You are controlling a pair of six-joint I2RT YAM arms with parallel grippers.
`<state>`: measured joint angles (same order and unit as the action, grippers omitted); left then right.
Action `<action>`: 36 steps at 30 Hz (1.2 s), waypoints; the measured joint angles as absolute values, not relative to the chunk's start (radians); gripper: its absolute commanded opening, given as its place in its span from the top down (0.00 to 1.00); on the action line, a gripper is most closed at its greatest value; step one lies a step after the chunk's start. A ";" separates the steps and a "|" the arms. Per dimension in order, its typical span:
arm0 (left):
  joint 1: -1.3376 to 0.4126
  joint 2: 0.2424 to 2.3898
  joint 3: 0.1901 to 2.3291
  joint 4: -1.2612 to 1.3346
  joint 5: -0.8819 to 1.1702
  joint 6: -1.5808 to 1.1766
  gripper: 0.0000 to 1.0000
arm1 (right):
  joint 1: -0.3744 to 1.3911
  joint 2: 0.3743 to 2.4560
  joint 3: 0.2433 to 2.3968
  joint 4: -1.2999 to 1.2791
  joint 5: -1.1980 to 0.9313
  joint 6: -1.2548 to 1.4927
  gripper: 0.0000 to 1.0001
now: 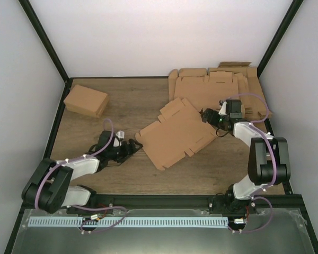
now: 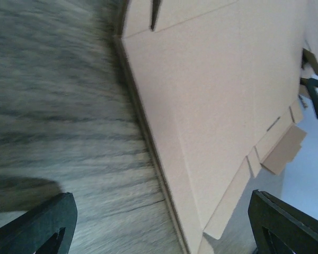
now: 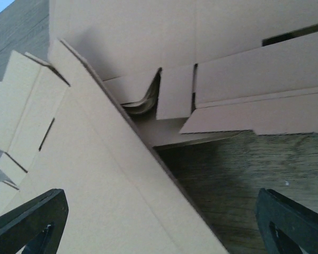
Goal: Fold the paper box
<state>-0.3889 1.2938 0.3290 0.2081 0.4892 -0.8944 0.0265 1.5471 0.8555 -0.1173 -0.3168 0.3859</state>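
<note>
**A:** Cardboard count?

**B:** Three lots. One paper box [image 1: 175, 135], lying as a flat die-cut sheet on the table [image 1: 132, 106], flaps and tabs spread out. One pile of blanks [image 1: 217, 87]; I can't count the layers from above. One folded box [image 1: 86, 100].

**A:** Where's the sheet against the grippers?

**B:** Between them. Left gripper [image 1: 130, 148] sits low at its left corner, the corner just ahead of the fingertips. Right gripper [image 1: 208, 115] is at the opposite edge, where the sheet's flaps meet the pile.

**A:** Jaws?

**B:** Both spread wide. In the left wrist view the black fingers [image 2: 42, 225] stand far apart, with the sheet's edge running up between them, not pinched. The right wrist view is the same: fingers [image 3: 294, 219] are wide, with the sheet slanting below and bare wood to the side. Neither grips anything.

**A:** The other two lots?

**B:** The pile is just beyond the right gripper, its flaps under the sheet's edge. The folded box is beyond the left gripper and to its left, well apart.

**A:** Anything inside it?

**B:** It's closed, so the contents are hidden.
</note>
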 measured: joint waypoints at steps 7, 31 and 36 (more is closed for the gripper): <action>-0.411 1.406 0.337 0.378 0.529 -0.940 0.09 | 0.012 1.610 0.854 -0.096 -0.378 0.393 0.00; -0.319 1.596 0.584 0.233 0.469 -0.805 0.50 | 0.062 1.416 0.606 -0.076 -0.511 0.411 0.00; -0.318 1.549 0.610 0.160 0.455 -0.750 0.54 | 0.062 1.390 0.611 -0.094 -0.474 0.397 0.01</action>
